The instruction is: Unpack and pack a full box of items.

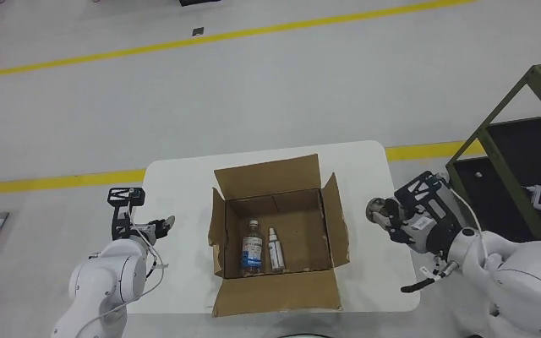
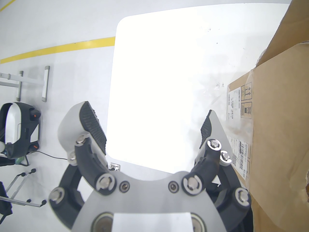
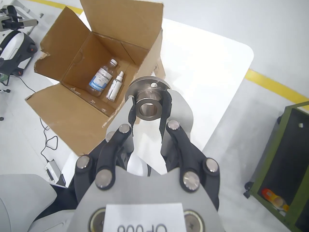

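Right gripper (image 3: 148, 100) tight on steel-looking flange (image 3: 144, 86)

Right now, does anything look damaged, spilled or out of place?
Only the cardboard box: one side flap has a torn, ragged corner. The bottle and spray bottle lie flat inside, nothing spilled. The right end effector holds a metal flange.

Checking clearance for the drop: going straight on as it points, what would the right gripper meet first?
Most likely the box's upright side flap, which stands between the right gripper, shut on a metal ring, and the box's inside. Depth is unclear.
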`<move>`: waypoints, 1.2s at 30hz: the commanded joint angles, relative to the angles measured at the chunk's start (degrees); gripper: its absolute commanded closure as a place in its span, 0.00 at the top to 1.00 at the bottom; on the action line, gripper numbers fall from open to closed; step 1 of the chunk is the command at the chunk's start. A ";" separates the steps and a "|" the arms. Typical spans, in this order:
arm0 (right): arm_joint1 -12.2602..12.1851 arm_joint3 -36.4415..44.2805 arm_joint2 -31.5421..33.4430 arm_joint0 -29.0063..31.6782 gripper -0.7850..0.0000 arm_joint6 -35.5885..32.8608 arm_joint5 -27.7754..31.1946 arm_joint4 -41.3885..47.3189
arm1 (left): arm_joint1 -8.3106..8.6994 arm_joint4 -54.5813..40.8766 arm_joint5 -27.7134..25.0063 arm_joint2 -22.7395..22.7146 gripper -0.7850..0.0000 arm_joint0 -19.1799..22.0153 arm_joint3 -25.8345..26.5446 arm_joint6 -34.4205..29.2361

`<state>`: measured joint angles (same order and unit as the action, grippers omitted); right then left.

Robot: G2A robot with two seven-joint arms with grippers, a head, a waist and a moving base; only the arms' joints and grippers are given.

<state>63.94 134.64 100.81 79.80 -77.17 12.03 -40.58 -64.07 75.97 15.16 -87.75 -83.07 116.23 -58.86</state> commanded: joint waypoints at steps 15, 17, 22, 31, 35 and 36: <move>-0.32 0.00 -15.63 -5.63 0.00 -1.09 -8.80 -9.99 | 0.00 0.00 0.00 0.00 1.00 0.00 0.00 0.00; -0.32 0.00 -15.63 -5.63 0.00 -1.09 -8.80 -9.99 | 0.00 0.00 0.00 0.00 1.00 0.00 0.00 0.00; -0.32 0.00 -15.63 -5.63 0.00 -1.09 -8.80 -9.99 | -0.10 -0.83 -0.42 -0.43 1.00 -0.65 -0.78 2.04; -0.34 -1.49 -17.00 -4.74 0.00 3.55 -8.47 -9.85 | -0.32 1.79 0.52 -1.21 1.00 -0.42 -3.11 1.57; -0.16 -1.62 -20.89 -7.41 0.00 4.90 -9.34 -10.58 | -0.52 3.28 2.75 -1.64 1.00 0.25 -4.24 1.33; -0.09 -1.89 -22.24 -8.43 0.00 4.98 -9.59 -11.23 | -0.59 3.11 3.15 -1.67 1.00 0.36 -4.40 1.07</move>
<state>63.79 132.98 80.00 72.44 -72.24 2.61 -51.18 -64.59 79.12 17.85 -89.39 -82.81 112.00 -57.61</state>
